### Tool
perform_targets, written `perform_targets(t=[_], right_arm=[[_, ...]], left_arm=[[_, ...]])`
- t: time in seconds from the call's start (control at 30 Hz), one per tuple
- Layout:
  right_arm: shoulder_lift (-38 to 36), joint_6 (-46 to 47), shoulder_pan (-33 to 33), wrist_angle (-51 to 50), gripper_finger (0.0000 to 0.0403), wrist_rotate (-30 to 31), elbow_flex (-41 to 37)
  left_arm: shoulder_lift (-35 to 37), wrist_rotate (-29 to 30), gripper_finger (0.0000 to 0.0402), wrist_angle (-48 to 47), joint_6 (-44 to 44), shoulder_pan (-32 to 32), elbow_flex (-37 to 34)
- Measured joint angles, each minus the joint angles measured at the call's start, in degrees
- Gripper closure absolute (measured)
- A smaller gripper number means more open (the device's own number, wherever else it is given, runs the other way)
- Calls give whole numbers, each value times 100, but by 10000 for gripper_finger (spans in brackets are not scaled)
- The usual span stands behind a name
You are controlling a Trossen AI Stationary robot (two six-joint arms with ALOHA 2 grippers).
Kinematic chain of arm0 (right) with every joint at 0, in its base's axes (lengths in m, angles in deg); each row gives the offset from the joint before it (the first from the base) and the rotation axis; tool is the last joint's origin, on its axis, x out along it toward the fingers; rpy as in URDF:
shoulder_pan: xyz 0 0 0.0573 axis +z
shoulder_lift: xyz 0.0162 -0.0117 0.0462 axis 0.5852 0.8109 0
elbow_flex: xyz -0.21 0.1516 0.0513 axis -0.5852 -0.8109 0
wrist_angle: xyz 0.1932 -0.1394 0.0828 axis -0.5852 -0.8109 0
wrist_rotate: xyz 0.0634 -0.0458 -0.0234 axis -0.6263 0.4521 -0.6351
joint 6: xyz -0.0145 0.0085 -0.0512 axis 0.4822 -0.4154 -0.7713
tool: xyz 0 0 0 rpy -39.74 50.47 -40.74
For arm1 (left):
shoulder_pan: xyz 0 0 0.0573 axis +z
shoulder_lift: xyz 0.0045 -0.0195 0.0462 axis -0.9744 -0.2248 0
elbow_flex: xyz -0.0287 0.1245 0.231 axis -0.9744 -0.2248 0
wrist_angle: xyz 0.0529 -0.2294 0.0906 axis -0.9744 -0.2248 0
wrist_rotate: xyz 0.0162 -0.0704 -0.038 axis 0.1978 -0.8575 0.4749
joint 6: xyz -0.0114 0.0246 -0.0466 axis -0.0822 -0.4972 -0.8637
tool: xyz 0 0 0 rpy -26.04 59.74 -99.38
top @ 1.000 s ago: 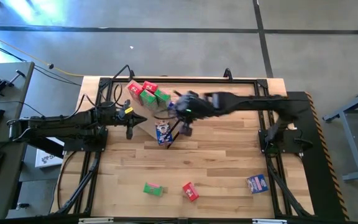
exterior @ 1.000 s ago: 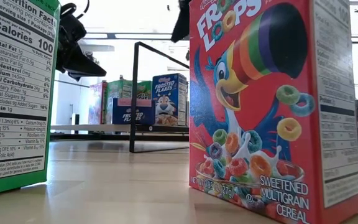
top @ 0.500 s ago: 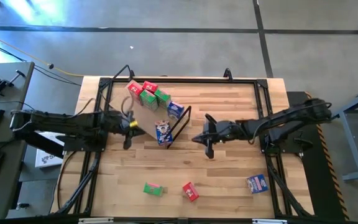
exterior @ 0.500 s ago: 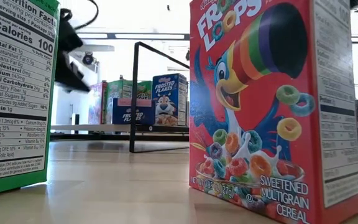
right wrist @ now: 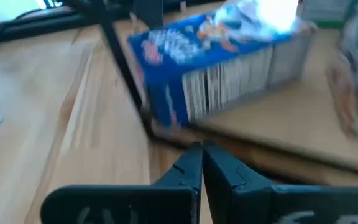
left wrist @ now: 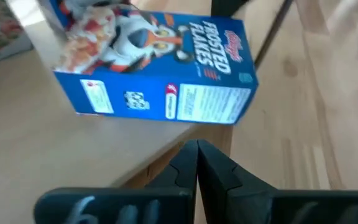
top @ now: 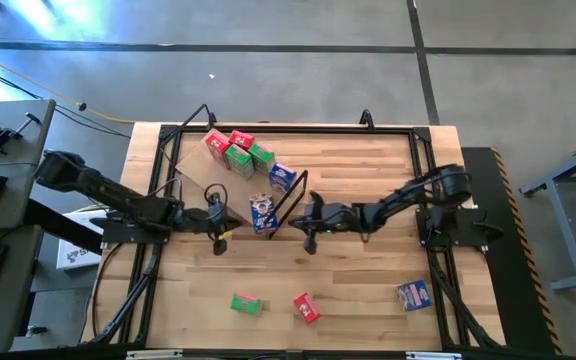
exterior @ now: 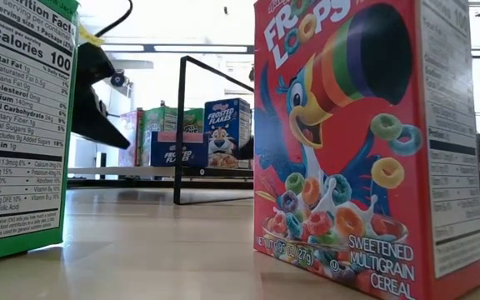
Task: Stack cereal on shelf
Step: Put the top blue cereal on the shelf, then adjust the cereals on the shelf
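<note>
The left claw (top: pixel 220 240) and the right claw (top: pixel 309 240) hang low over the striped wooden table (top: pixel 368 280), fingers pressed together and holding nothing, one on each side of a blue cardboard cereal box (top: pixel 262 213). That box lies on the light-tan plywood shelf panel (top: pixel 198 172) beside its thin dark metal frame (top: pixel 293 200). More small boxes cluster on the panel's far part (top: pixel 238 148). A green (top: pixel 247 303), a red (top: pixel 306 307) and a blue box (top: pixel 414 294) sit along the table's near edge.
</note>
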Motion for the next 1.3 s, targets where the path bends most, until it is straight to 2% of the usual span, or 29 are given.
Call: perform_targets(t=[0.13, 0.3, 0.43, 0.57, 0.73, 0.87, 0.97, 1.17, 1.3], right_arm=[[588, -128, -91, -139, 399, -39, 832], [957, -371, -115, -570, 399, -191, 1546], [972, -540, -98, -592, 399, -218, 1632], [950, -555, -98, -584, 399, -222, 1543], [946, -526, -67, -614, 399, -222, 1528], [946, -469, -60, -620, 399, -248, 1528], [944, -469, -60, -664, 399, -268, 1528], [939, -574, -74, -662, 399, -343, 1528], [939, -538, -74, -662, 399, -373, 1526]], left_arm=[[146, 275, 401, -83, -75, -116, 87], [402, 181, 400, -253, -349, -142, 142], [451, -103, 380, -450, -152, -198, 143], [434, -35, 336, -463, 464, -402, 143], [434, 368, 267, -471, 1066, -736, 141], [434, 620, 216, -588, 531, -1044, 141], [438, 958, 184, -1165, 116, -1422, 176], [392, 2337, 142, -1513, -64, -1954, 194], [394, 2328, 133, -1557, -523, -2082, 200]])
